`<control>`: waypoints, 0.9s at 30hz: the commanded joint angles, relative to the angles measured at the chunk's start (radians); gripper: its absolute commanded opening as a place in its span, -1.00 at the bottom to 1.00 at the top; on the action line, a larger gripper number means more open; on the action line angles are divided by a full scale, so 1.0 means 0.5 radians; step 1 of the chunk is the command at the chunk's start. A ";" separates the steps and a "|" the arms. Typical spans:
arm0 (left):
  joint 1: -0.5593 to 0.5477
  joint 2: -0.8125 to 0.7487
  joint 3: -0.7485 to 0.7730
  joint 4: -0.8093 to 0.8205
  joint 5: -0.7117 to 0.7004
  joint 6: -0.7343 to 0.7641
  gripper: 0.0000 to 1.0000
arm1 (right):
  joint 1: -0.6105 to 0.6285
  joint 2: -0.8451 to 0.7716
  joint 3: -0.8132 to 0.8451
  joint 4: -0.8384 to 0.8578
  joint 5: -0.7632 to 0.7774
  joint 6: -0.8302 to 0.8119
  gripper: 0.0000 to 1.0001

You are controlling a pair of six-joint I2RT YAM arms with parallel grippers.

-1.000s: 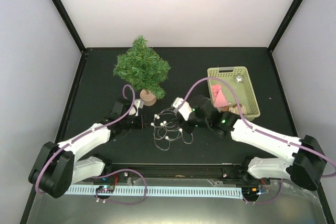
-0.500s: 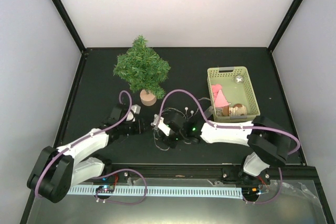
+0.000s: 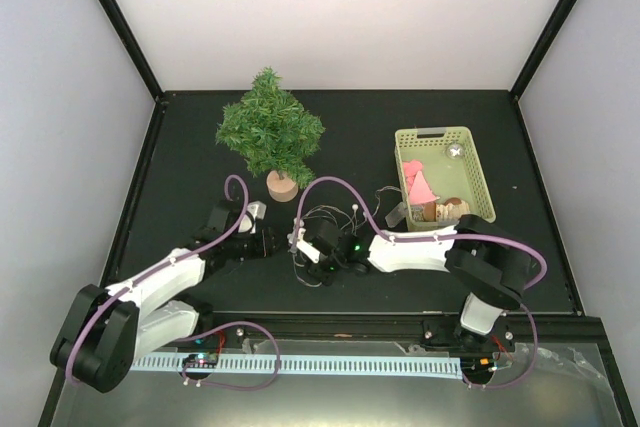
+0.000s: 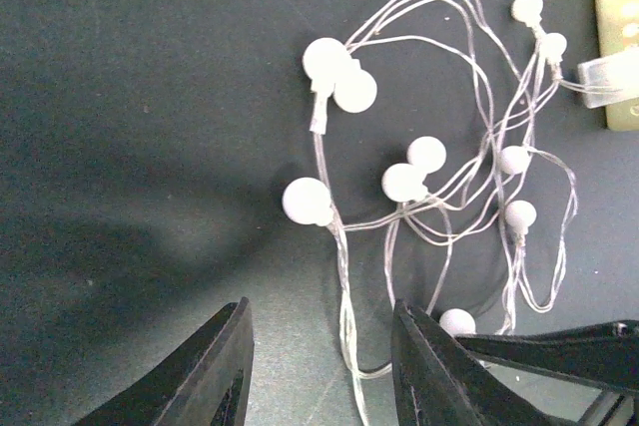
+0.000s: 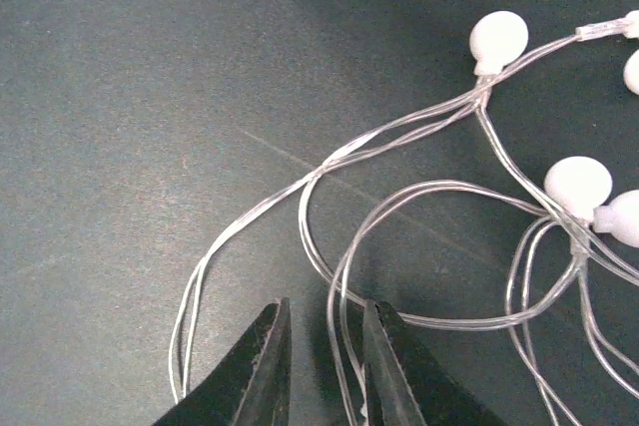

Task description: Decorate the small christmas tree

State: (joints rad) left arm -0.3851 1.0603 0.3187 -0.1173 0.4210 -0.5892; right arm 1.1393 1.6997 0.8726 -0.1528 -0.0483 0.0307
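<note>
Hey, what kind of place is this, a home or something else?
Most likely a robotics lab test cell: a black table boxed in by plain white panels, a left arm and right arm bolted at its near edge, and staged props, a small christmas tree and a tangled light string.

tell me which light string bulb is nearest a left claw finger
The bulb lowest in the left wrist view, right beside one finger of the left claw; all others lie farther off.

black table: tree, lights (tangled), basket
</note>
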 commanded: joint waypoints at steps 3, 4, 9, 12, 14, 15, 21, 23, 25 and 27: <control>0.019 -0.084 0.005 0.041 0.070 -0.018 -0.21 | 0.008 0.035 0.056 0.007 0.057 -0.060 -0.54; 0.019 -0.086 0.007 0.038 0.073 -0.018 -0.21 | 0.006 0.056 0.061 0.004 0.052 -0.057 -0.54; 0.019 -0.082 0.004 0.034 0.095 0.008 -0.21 | 0.007 0.058 0.074 -0.025 0.082 -0.061 -0.70; 0.019 -0.059 0.020 0.051 0.171 0.044 -0.21 | 0.009 -0.061 0.113 -0.144 0.176 -0.069 -0.98; 0.020 -0.059 0.050 0.045 0.260 0.087 -0.18 | 0.009 -0.214 0.152 -0.267 0.235 -0.062 -0.98; 0.016 -0.066 0.073 0.019 0.299 0.107 -0.15 | 0.010 -0.309 0.162 -0.306 0.260 -0.057 -0.98; -0.002 -0.236 0.209 -0.024 0.528 0.164 0.20 | 0.007 -0.822 0.160 -0.405 0.355 0.042 -0.98; -0.009 -0.264 0.231 -0.012 0.536 0.152 0.22 | 0.007 -0.902 0.206 -0.471 0.371 0.090 -0.98; -0.014 -0.263 0.231 0.038 0.548 0.135 0.24 | 0.007 -0.991 0.229 -0.484 0.373 0.140 -0.98; -0.025 -0.226 0.225 0.094 0.589 0.127 0.22 | 0.007 -1.087 0.229 -0.425 0.378 0.203 -0.98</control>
State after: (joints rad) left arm -0.3878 0.9356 0.4049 -0.1165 0.6464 -0.5320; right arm 1.1393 1.2163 0.9760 -0.3447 0.1078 0.0601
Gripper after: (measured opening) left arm 0.617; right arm 0.015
